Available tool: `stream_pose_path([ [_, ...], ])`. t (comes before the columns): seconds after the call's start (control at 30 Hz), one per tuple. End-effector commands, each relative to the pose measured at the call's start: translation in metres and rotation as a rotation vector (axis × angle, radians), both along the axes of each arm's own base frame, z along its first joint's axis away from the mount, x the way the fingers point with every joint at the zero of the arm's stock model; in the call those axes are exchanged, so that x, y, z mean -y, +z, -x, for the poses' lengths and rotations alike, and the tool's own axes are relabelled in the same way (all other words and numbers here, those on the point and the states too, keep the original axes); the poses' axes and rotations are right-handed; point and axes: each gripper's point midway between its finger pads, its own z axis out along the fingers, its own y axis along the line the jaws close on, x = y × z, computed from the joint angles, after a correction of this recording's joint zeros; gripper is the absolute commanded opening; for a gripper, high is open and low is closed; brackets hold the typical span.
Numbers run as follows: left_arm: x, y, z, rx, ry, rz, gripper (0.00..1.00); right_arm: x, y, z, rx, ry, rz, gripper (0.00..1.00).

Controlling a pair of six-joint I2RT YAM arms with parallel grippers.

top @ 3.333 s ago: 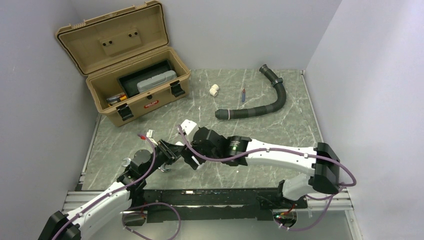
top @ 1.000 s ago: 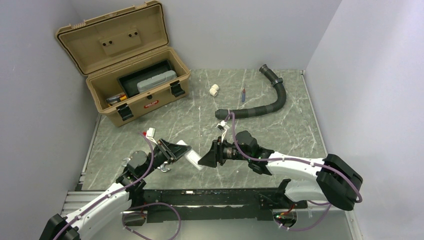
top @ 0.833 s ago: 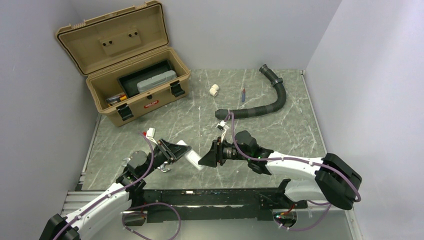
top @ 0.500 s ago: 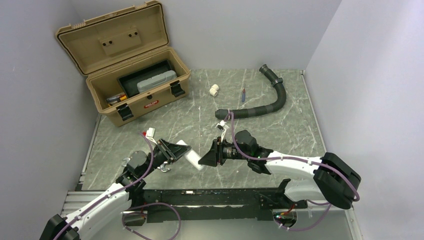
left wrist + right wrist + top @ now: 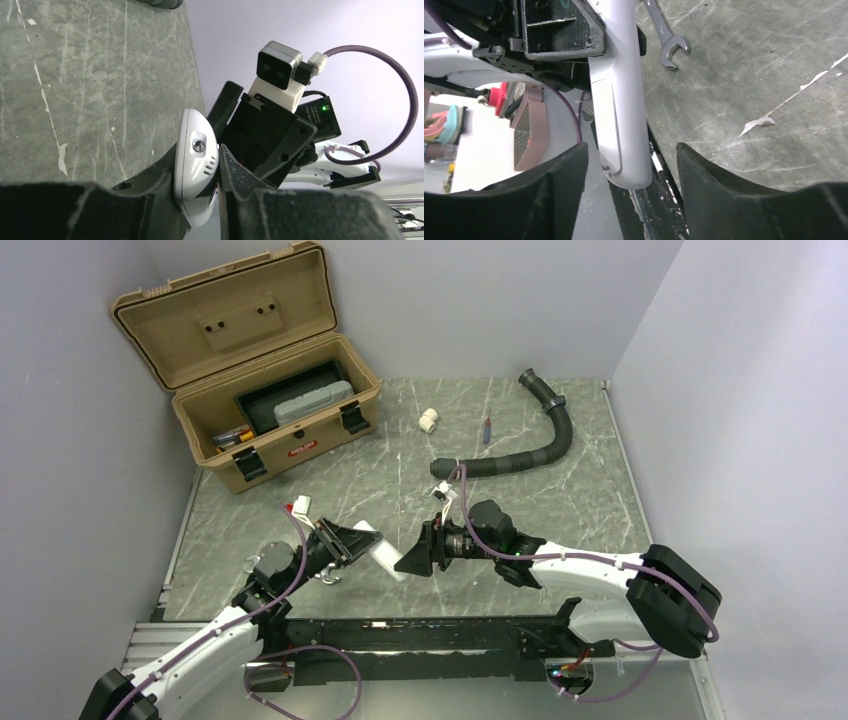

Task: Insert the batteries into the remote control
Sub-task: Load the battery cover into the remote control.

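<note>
The grey-green marbled table [image 5: 560,500] carries an open tan toolbox [image 5: 290,445] at its far left corner, lid raised, with a black tray and a grey case inside. A black corrugated hose [image 5: 540,450] curves across the far right. A stubby white pipe fitting [image 5: 428,420] and a slim red-and-blue stick [image 5: 487,429] lie apart between toolbox and hose. An open-ended wrench [image 5: 667,40] lies on the table beneath the left arm's wrist. A white remote control is between the two grippers. The left gripper [image 5: 352,540] is clamped on the white remote control [image 5: 378,552], holding it above the table near the front edge, with its free end pointing to the right gripper [image 5: 408,558]. That gripper's jaws stand parted on either side of this end, with a gap on each side.
</note>
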Motion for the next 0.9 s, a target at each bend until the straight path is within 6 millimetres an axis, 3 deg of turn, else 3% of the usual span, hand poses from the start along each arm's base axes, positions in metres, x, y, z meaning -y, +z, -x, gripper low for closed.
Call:
stream_pose_path([
  [0.0,0.000,0.010,0.006,0.064,-0.023,0.033,0.00,0.000,0.027,-0.012,0.093,-0.027,-0.036,0.76],
  [0.23,0.002,0.007,0.008,0.067,-0.039,0.031,0.00,0.018,0.049,-0.027,0.178,-0.071,-0.025,0.90],
  [0.4,0.006,0.017,0.013,0.134,-0.077,0.033,0.00,0.023,0.047,-0.024,0.162,-0.035,-0.049,0.91],
  [0.53,0.010,0.029,0.018,0.198,-0.115,0.044,0.00,0.020,0.045,-0.014,0.137,0.024,-0.086,0.91],
  [0.73,0.014,0.030,0.020,0.216,-0.149,0.044,0.00,0.016,0.042,-0.006,0.118,0.088,-0.102,0.91],
  [0.77,0.016,0.040,0.019,0.237,-0.151,0.055,0.00,0.015,0.041,-0.005,0.113,0.097,-0.101,0.91],
  [0.87,0.017,0.044,0.019,0.245,-0.158,0.063,0.00,0.014,0.038,-0.005,0.099,0.105,-0.101,0.90],
])
